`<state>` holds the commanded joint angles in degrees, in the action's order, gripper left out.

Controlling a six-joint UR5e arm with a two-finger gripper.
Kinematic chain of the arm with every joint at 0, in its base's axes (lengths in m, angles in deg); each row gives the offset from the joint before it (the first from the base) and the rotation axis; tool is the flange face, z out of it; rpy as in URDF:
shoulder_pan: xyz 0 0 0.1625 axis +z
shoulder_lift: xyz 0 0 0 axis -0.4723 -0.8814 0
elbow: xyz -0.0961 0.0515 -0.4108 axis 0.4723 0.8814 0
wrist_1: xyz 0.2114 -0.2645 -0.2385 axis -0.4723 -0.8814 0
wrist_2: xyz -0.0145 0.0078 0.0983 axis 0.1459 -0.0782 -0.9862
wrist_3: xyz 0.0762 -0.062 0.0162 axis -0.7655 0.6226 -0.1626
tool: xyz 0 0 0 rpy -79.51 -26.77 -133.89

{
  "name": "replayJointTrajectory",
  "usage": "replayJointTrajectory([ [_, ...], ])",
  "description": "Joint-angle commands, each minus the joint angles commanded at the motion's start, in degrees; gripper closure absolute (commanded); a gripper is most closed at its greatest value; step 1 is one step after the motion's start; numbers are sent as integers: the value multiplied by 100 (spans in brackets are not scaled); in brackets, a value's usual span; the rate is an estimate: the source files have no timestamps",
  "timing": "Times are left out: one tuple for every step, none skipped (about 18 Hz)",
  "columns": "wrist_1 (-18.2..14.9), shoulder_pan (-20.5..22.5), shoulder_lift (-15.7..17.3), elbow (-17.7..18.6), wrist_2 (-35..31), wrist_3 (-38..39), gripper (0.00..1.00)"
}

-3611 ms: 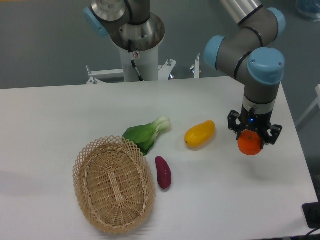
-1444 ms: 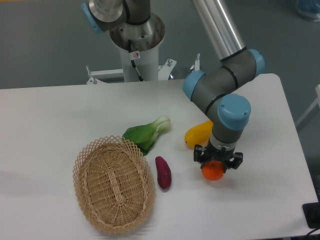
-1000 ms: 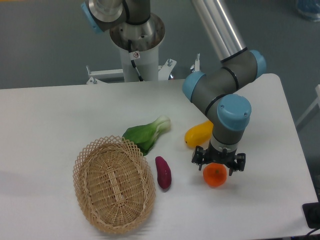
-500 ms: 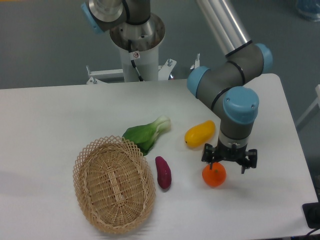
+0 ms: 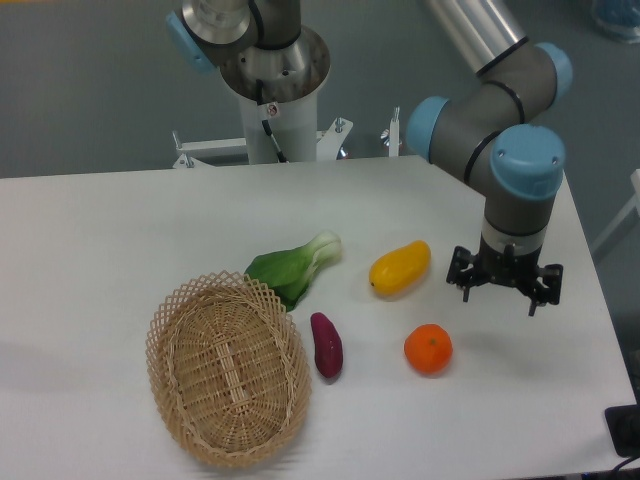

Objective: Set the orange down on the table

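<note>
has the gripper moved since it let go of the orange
Yes. The gripper has gone up and right, away from the orange, which stayed on the table by the yellow fruit.

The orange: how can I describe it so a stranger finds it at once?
On the white table, look right of the wicker basket, past the purple sweet potato. The orange lies below the longer yellow fruit: it alone is small, round and bright orange.
</note>
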<state>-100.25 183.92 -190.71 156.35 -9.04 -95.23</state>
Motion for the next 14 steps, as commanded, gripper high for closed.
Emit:
replayJointTrajectory([
  [-18, 70, 44, 9, 87, -27, 0],
  [-44, 123, 62, 9, 175, -18, 0],
  [-71, 123, 97, 78, 185, -27, 0],
  [-45, 123, 158, 140, 185, -36, 0],
  [-36, 88, 167, 167, 167, -123, 0],
  [-10, 79, 176, 167, 167, -237, 0],
  [-9, 88, 185, 167, 167, -255, 0],
  [-1, 88, 185, 167, 176, -256, 0],
  [-1, 88, 193, 176, 176, -256, 0],
  [-1, 88, 202, 184, 176, -256, 0],
  [17, 88, 211, 219, 176, -264, 0],
  [17, 88, 211, 237, 167, -264, 0],
  [17, 88, 211, 246, 167, -264, 0],
  [17, 88, 211, 246, 167, -264, 0],
])
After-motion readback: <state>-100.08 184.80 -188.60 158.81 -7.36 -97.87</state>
